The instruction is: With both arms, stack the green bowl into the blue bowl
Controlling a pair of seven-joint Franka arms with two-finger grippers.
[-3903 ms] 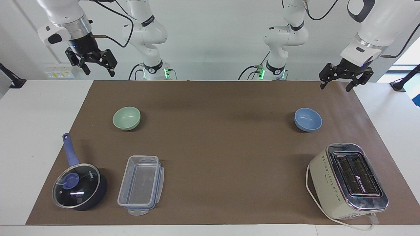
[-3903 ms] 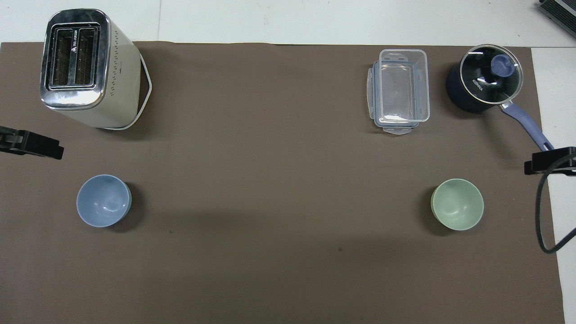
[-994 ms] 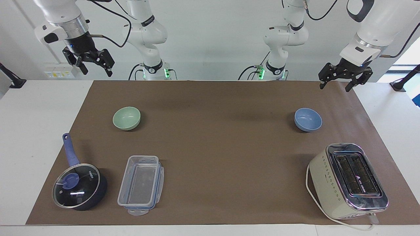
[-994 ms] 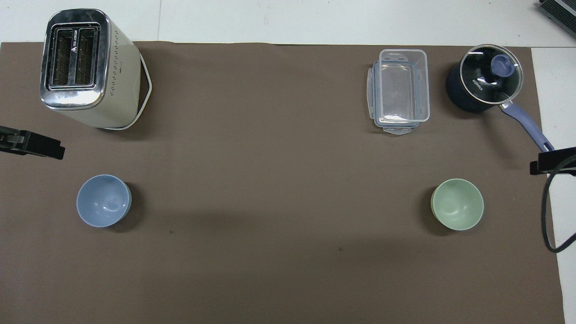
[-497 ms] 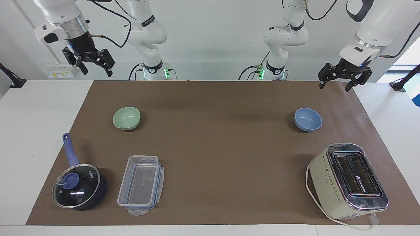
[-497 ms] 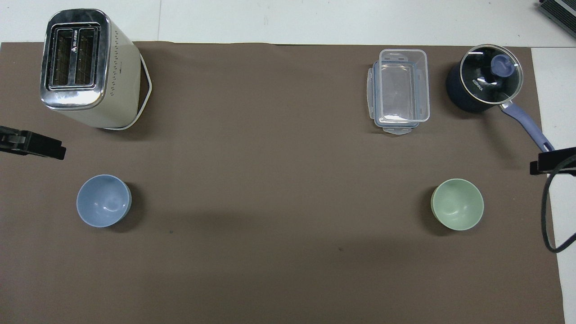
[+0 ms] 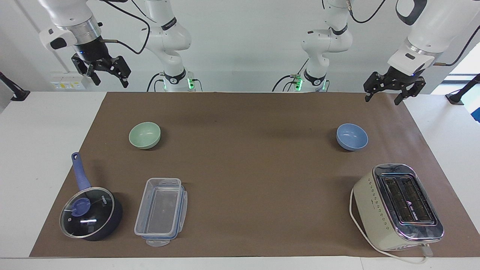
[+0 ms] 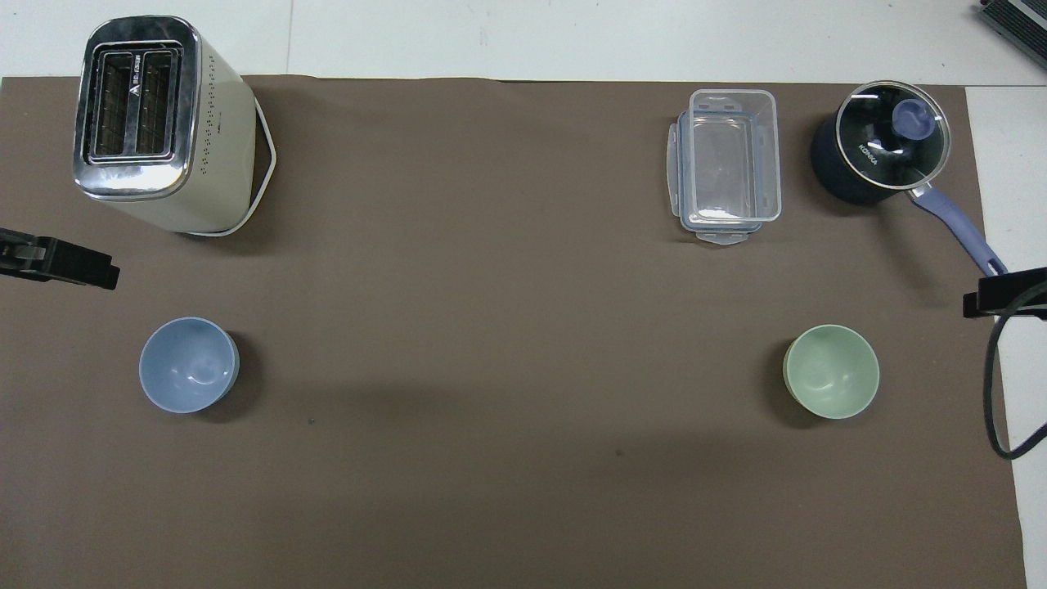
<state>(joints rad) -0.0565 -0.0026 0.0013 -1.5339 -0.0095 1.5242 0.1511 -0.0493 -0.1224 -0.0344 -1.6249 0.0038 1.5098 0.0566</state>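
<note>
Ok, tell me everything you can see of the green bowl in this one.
The green bowl is small, round and pale mint green, with a smooth matte look and no pattern. It stands upright and empty on the brown mat, toward the right arm's end of the table, nearer to the robots than the saucepan and the clear container. Nothing but the mat touches it.

White table [image 7: 22, 150] carrying a brown mat [image 7: 247, 172] — lying on the mat: green bowl [image 7: 144, 135], blue bowl [image 7: 351, 137], cream toaster [image 7: 397, 206], clear lidded container [image 7: 161, 210], dark lidded saucepan [image 7: 90, 212] — all sitting apart, none touching another.
</note>
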